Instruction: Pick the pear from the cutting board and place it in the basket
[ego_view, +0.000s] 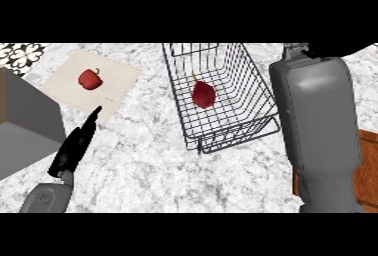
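Observation:
A dark red pear (204, 94) with a thin stem lies inside the black wire basket (193, 131) at the middle of the marble counter. On the pale cutting board (118, 85) at the upper left sits a second red fruit (90, 79), rounder, with a short stem. My left hand (74, 146) is seen edge-on with straight fingers, open and holding nothing, its tips just short of the board's near edge. My right forearm (317, 130) runs up the right side of the basket. Only a bit of my right hand (325, 49) shows, at the top edge beyond the basket's far right corner.
A grey box stands at the left edge, close to my left hand. A brown wooden surface (367, 170) lies at the right edge behind my right forearm. A patterned tile (22, 53) shows at the top left corner.

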